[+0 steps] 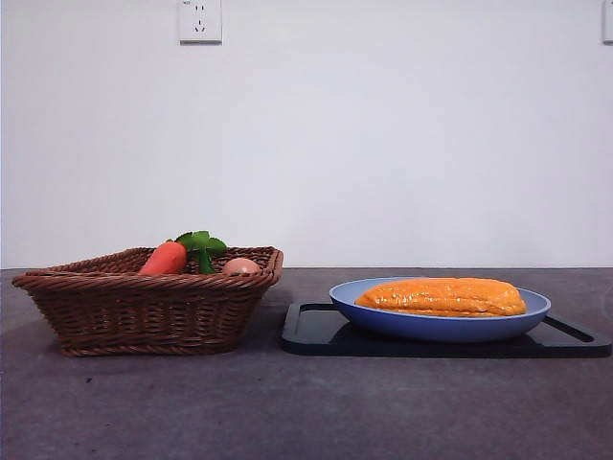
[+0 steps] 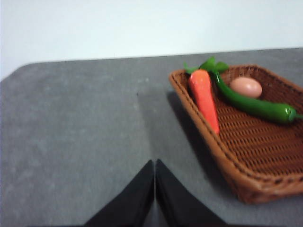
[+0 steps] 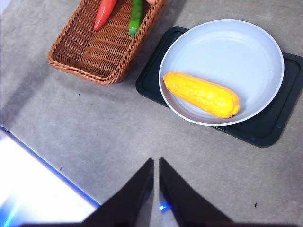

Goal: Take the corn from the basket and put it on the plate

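The orange-yellow corn [image 1: 442,296] [image 3: 201,94] lies on its side in the light-blue plate [image 1: 383,316] [image 3: 236,47], nothing touching it. To the plate's left stands the brown wicker basket [image 1: 144,311] [image 2: 246,156] [image 3: 90,52]. Neither gripper shows in the front view. My left gripper [image 2: 155,165] is shut over bare table beside the basket. High above the table, short of the plate, my right gripper [image 3: 156,163] is shut and holds nothing.
A flat black tray [image 1: 316,331] [image 3: 265,127] lies under the plate. The basket holds a red chilli, a tan egg [image 1: 240,266] [image 2: 245,87] and a green chilli [image 2: 251,104] [image 3: 136,16]. The table's edge [image 3: 47,165] runs near the right gripper.
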Tool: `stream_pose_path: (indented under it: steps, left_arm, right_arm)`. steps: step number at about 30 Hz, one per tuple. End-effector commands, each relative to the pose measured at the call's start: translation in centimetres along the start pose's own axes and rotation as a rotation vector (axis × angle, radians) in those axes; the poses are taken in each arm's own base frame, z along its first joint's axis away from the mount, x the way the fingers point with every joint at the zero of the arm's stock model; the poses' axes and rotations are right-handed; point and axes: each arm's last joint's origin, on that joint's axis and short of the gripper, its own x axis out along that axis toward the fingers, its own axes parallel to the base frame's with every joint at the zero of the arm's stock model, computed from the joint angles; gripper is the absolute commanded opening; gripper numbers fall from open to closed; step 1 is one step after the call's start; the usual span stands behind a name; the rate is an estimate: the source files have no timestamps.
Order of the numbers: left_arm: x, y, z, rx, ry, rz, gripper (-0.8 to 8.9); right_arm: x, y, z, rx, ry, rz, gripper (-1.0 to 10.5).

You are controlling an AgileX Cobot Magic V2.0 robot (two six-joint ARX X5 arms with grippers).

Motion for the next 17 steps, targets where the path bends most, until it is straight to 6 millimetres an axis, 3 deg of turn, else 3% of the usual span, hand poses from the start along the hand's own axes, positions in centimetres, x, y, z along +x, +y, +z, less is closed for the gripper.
stream_pose_path:
  steps: [1,17]
  left_arm:
    - [0.1,0.01,-0.68,-0.014,0.041,0.003,0.06]
    - [0.11,0.01,-0.81,-0.02,0.058,0.002,0.06]
  right_arm:
    - [-0.16,0.13,0.39,-0.009,-0.012,0.003,0.0]
    - [-0.15,0.12,0.39,-0.009,-0.012,0.002,0.0]
